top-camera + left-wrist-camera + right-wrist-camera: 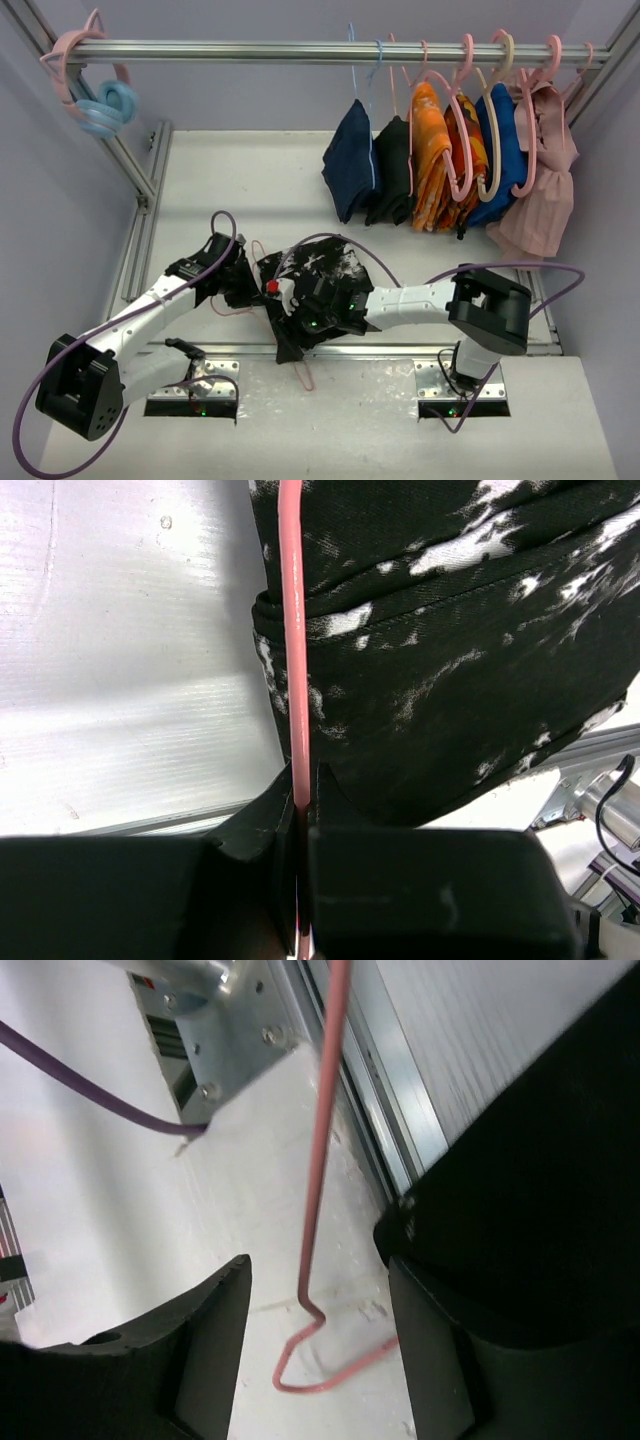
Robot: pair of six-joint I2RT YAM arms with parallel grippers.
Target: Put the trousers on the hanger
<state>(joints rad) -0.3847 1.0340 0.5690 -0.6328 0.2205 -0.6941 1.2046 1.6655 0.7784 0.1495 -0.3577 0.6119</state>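
The trousers [325, 290], black with white splatter, lie folded on the table's near middle. They also show in the left wrist view [450, 630]. The thin pink hanger [232, 311] lies partly under them, and one end [303, 376] sticks out in front of them. My left gripper [247, 288] is shut on the hanger wire [294, 630] at the trousers' left edge [302, 792]. My right gripper [289, 335] is open over the trousers' front left corner. In the right wrist view its fingers [210, 1330] straddle the hanger's end corner without touching it [320, 1295].
A rail [300, 48] at the back holds navy [350, 165], black [393, 170], orange [430, 165], blue [500, 150] and pink [545, 190] clothes on the right. Pink and blue headphones hang on its left end. Frame bars [140, 215] run along the left.
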